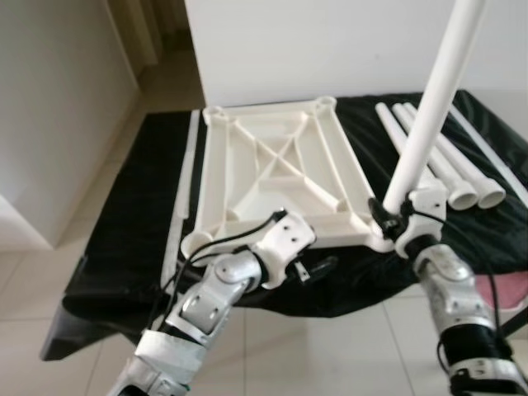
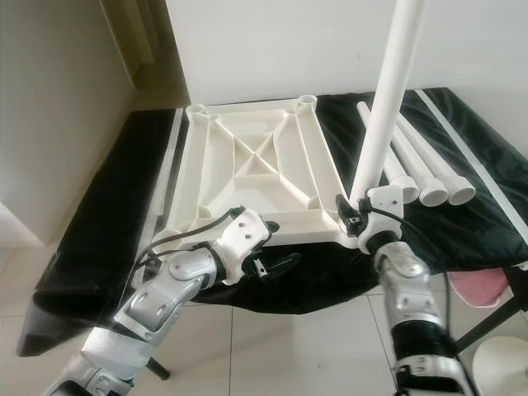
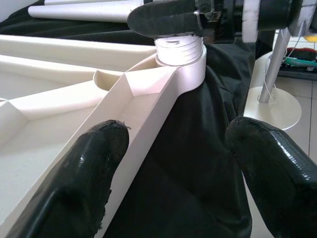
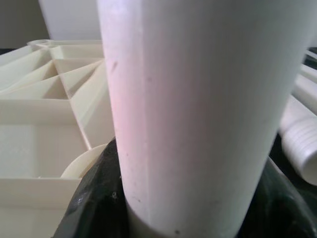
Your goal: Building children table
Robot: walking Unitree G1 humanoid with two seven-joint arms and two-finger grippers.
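The cream ribbed plastic tabletop (image 1: pixel 276 169) lies underside up on a black cloth-covered surface (image 1: pixel 132 190). The right gripper (image 2: pixel 356 216) is clamped round a long white plastic leg tube (image 2: pixel 388 99), standing in the near right corner socket. The left gripper (image 2: pixel 276 266), fingers (image 3: pixel 79 183) spread apart, holds nothing beside the near edge. Three spare white tubes (image 2: pixel 421 169) lie alongside.

The right gripper (image 1: pixel 394 216) has its fingers squeezed tight; the left gripper (image 2: pixel 276 266) is low, its black fingers (image 3: pixel 84 173) wide apart
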